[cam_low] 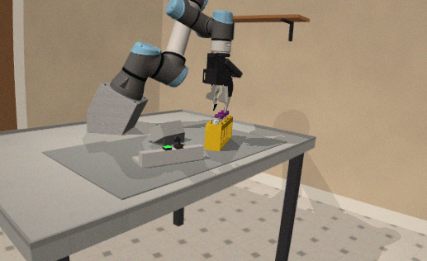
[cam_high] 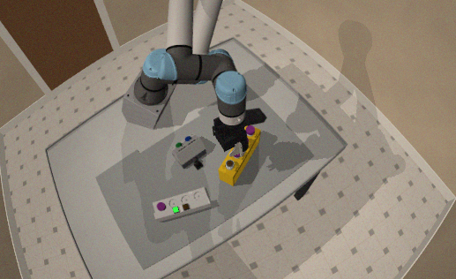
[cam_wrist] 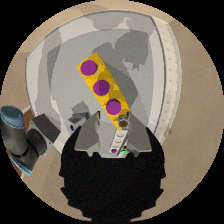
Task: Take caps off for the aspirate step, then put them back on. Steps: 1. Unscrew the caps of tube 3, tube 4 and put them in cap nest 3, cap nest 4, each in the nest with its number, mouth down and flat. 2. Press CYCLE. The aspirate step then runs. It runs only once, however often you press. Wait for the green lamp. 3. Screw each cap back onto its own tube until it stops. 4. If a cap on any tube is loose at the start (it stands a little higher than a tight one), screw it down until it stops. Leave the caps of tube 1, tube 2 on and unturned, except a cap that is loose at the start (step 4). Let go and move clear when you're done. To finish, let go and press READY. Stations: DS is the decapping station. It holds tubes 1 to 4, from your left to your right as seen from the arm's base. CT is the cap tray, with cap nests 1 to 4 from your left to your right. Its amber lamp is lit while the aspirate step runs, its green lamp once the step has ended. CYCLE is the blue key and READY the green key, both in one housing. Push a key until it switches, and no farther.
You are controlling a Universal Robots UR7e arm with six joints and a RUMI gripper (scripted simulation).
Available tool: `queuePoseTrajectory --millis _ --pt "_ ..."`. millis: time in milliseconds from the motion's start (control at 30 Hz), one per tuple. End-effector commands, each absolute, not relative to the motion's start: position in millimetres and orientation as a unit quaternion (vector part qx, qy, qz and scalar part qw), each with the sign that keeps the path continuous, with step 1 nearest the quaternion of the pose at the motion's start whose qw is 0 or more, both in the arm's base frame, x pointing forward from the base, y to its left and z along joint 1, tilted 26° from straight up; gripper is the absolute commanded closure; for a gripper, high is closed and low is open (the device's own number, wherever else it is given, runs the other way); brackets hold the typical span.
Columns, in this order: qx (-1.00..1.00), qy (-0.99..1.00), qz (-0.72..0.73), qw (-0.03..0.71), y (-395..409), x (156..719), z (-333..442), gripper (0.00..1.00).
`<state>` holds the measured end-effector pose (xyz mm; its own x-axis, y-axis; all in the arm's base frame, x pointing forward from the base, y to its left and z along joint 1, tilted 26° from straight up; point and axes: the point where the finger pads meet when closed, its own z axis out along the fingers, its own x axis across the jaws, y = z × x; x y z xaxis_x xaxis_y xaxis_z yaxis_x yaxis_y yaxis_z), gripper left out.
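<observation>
Arm reaches out from its base, elbow raised, last wrist section upright above the decapping station. Gripper points down over the station's tube 3 end, jaws partway open, nothing gripped. Tips either side of the tube 3 cap in wrist view; contact can't be told.

Tube 3 capped; tightness unclear. Tube 1 cap and tube 2 cap on, farther along the station. Tube 4, at the station's near-tray end, bare-mouthed. Its purple cap sits in nest 4, the cap tray's end farthest from the station. Green lamp lit. Key housing stands on the station's arm-base side.
</observation>
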<state>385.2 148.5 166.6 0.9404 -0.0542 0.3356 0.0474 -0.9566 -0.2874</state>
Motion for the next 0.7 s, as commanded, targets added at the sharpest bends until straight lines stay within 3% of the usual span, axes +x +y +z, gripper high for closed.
queuePoseTrajectory --millis 0,200,233,667 --pt "-0.974 0.001 -0.173 0.148 144.1 380.3 179.5 0.65" --pt "-0.974 0.001 -0.173 0.148 142.1 377.9 185.7 0.65" --pt "-0.973 -0.039 -0.179 0.140 134.1 378.5 183.4 0.71" --pt "-0.891 -0.393 -0.218 0.065 62.3 384.2 162.5 0.71"
